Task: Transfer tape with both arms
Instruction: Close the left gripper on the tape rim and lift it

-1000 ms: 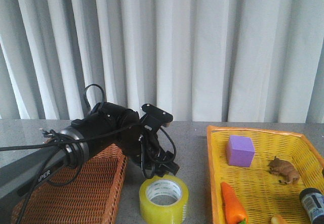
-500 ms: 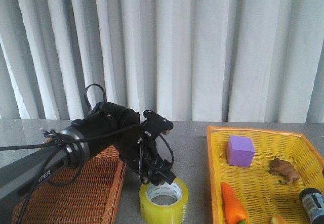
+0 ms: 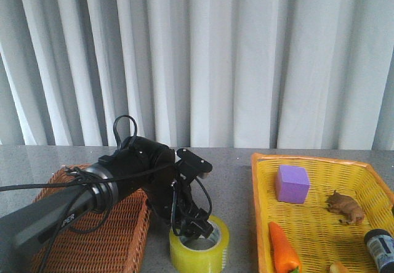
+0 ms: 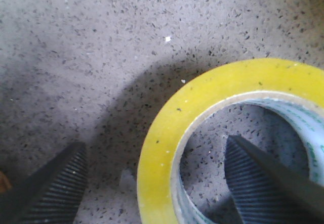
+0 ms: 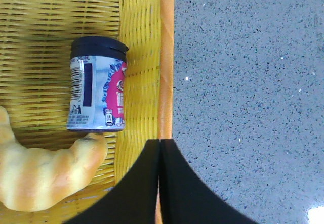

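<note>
The yellow tape roll (image 3: 198,247) lies flat on the grey table between the two baskets. My left gripper (image 3: 194,227) is down over it and open. In the left wrist view the roll (image 4: 202,102) has its wall between my jaws: one ribbed fingertip (image 4: 53,183) stands outside the roll, the other (image 4: 263,183) inside the white core. Neither pad presses the tape. My right gripper (image 5: 160,148) is shut and empty, over the orange rim of the yellow basket (image 5: 166,57). The right arm does not show in the front view.
An orange-brown wicker basket (image 3: 104,236) sits under the left arm. The yellow basket (image 3: 320,224) at right holds a purple cube (image 3: 291,183), a brown toy animal (image 3: 345,206), a carrot (image 3: 282,248), a jar (image 5: 96,85) and a croissant (image 5: 45,171).
The left arm has moved down and forward, bringing the open gripper from above the tape roll to straddle its wall. The tape has not moved.
</note>
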